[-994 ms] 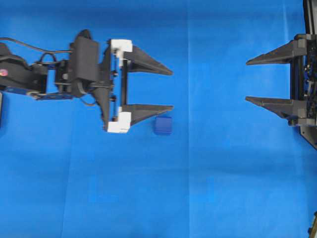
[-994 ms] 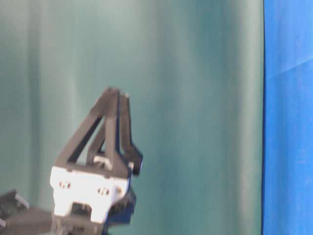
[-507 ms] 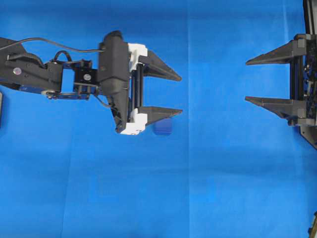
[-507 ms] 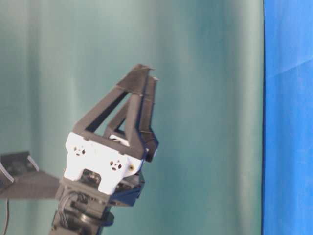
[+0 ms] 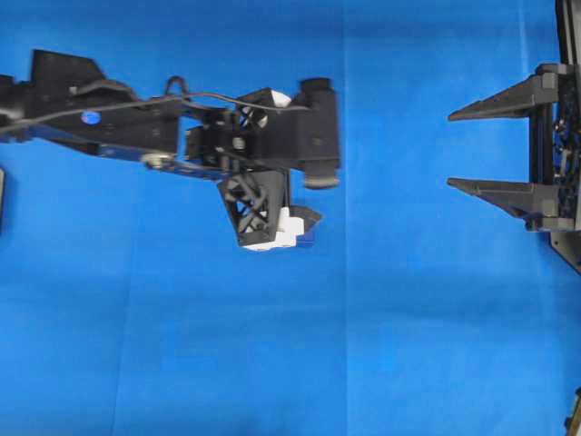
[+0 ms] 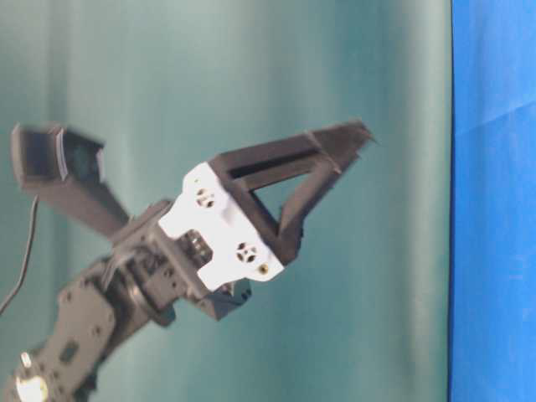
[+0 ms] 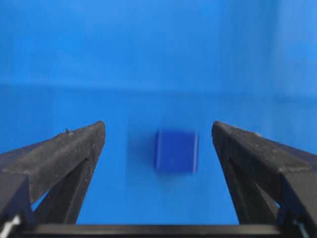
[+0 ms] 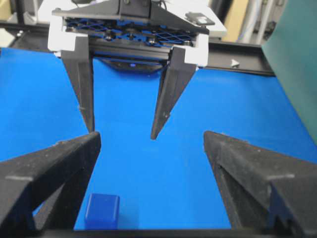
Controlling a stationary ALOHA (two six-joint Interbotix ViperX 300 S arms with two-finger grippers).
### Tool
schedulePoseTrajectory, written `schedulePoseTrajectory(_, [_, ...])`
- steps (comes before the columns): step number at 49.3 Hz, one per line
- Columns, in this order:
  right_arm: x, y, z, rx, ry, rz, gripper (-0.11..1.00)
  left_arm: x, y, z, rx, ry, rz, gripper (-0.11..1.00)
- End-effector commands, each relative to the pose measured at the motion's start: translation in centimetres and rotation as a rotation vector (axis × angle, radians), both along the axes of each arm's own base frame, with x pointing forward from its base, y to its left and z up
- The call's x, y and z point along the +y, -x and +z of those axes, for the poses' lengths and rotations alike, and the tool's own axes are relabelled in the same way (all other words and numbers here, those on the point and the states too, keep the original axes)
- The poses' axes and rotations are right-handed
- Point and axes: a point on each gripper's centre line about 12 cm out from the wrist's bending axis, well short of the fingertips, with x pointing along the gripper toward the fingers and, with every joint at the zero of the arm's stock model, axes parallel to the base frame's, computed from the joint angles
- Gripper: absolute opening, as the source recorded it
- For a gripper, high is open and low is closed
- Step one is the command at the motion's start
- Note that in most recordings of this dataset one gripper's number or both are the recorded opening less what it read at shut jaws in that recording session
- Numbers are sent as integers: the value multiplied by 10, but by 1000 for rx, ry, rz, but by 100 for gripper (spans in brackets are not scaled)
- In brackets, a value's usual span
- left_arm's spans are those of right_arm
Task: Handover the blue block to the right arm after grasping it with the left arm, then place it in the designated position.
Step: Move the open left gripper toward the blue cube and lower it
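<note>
I count two arms, two grippers and one block on my screens, all over a bench draped in blue cloth [image 5: 272,363].

On the left of the overhead view, the left arm [image 5: 109,118] stretches in from the edge, its wrist bent so that the left gripper [image 7: 158,134] pitches down toward the cloth. From above I mostly see the back of the wrist and one white plate; the fingers are mostly hidden under the body. The wrist camera settles it: the jaws stand wide apart with nothing between them touching either finger. In the table-level view the same gripper [image 6: 356,134] shows its white plates and tilted black fingers against a green backdrop [image 6: 251,50].

The blue block [image 7: 175,151] sits on the cloth between the two left fingers, clear of both, a little blurred. Overhead, only a sliver of it [image 5: 310,236] peeks out beside the white plate.

Far right, well apart, the right arm [image 5: 563,154] is mostly out of frame, and the right gripper [image 5: 449,150] points level toward the left one, jaws spread wide and empty.

I can read no labels or writing anywhere.
</note>
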Motion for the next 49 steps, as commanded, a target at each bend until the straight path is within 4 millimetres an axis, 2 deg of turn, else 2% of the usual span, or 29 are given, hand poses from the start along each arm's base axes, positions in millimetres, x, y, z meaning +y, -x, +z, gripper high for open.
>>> schedulePoseTrajectory(1, [-1,-3,6,-14,-2,-2,95,-4,-4,21,25,-12,-16,93])
schedulePoseTrajectory(10, [-1,-4,6,-9,-3,-2,95,-9,-9,23,107,-32,-48,93])
schedulePoseTrajectory(49, [-1,-4,4,-5,-1,-2,95,-9,-10,23,109,-28,-43,93])
